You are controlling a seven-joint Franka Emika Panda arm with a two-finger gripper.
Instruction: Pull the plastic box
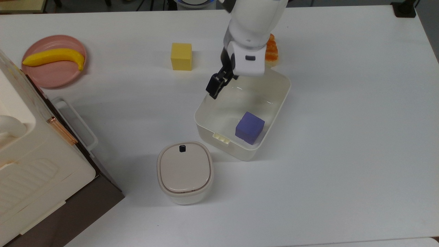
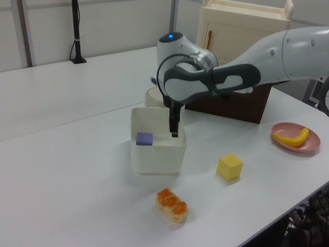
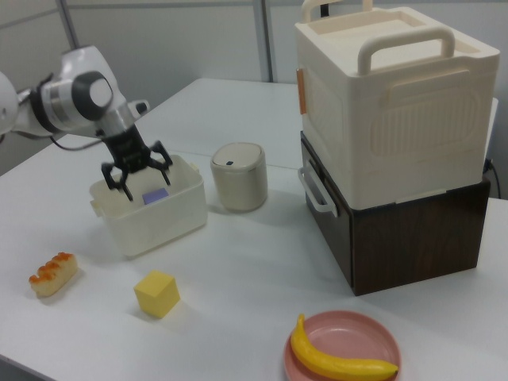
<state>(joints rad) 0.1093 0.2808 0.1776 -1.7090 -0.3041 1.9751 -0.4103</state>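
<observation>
the gripper [image 3: 136, 177] hung with its fingers spread wide just above the rim of the plastic box [image 1: 278, 99], gripping nothing, so the pull itself looked over or paused. any further drag would call for hooking that wall again. the box sat mid-table, open side up, its long axis running diagonally in the top view, beside the lidded canister [image 1: 185, 171].

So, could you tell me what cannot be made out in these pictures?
Sushi piece: top view, partly behind the arm.
Lidded canister: left view, mostly behind the plastic box and arm.
Purple cube: right view, lower part behind box wall.
Appliance: cut by the top view's left edge.
</observation>
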